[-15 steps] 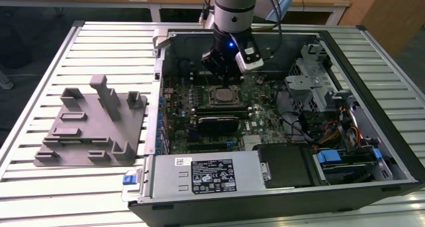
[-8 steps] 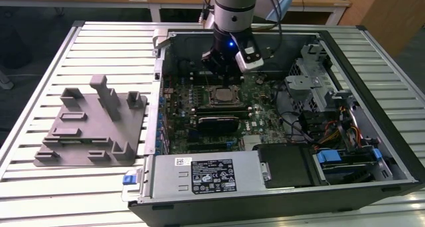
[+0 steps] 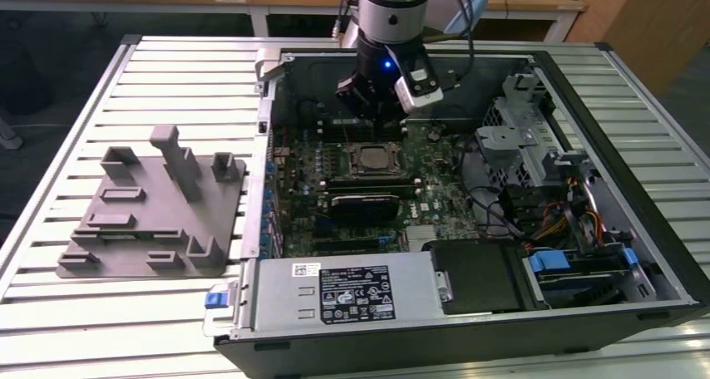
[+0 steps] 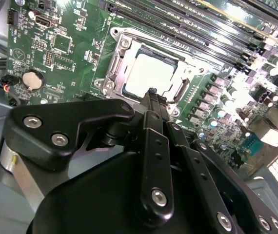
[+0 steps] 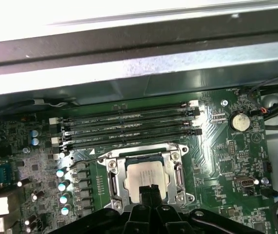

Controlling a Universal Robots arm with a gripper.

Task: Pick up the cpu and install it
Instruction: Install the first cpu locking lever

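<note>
Silver cpu (image 4: 151, 73) in its socket (image 4: 115, 66), black fingers (image 4: 151, 106) closed, empty, close over it

Black label (image 3: 358, 294), white sticker (image 3: 303, 269) on power supply casing (image 3: 275, 300): print too small to read.

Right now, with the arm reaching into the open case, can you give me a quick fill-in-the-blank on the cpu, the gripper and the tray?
1. The cpu lies in the ___ on the motherboard.
2. The gripper hangs just above the cpu and holds ___.
3. The grey tray stands outside the computer case, toward the exterior view's ___.

Missing words: socket; nothing; left.
</note>
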